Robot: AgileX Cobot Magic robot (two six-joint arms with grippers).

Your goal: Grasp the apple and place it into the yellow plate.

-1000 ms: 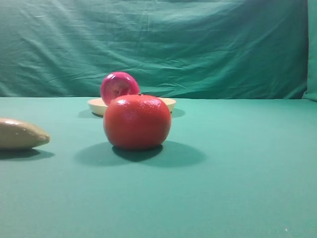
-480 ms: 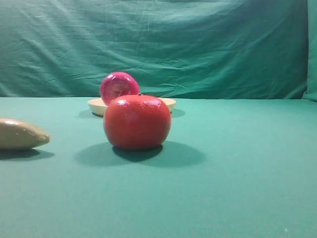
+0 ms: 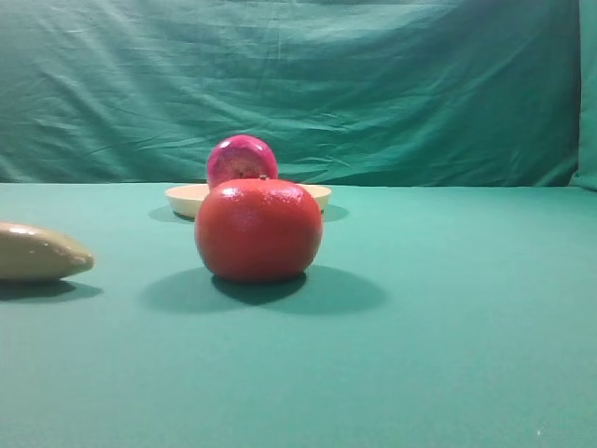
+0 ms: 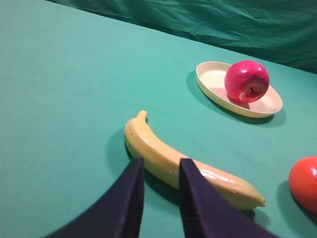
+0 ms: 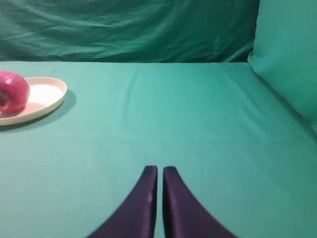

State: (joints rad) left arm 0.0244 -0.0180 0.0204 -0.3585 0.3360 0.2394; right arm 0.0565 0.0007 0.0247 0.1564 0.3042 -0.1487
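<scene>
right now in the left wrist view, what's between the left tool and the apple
The banana lies just past the left tool; beyond it, bare green cloth up to the yellow plate holding the apple.

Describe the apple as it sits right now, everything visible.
The apple is a glossy, dark pinkish-red round fruit with a paler patch around its dimple, which faces the left wrist camera, so it lies tipped on its side. It rests inside the yellow plate, toward the plate's right part in that view, touching only the dish. No gripper is near it. In the exterior high view only its top shows above the orange-red fruit in front.
</scene>
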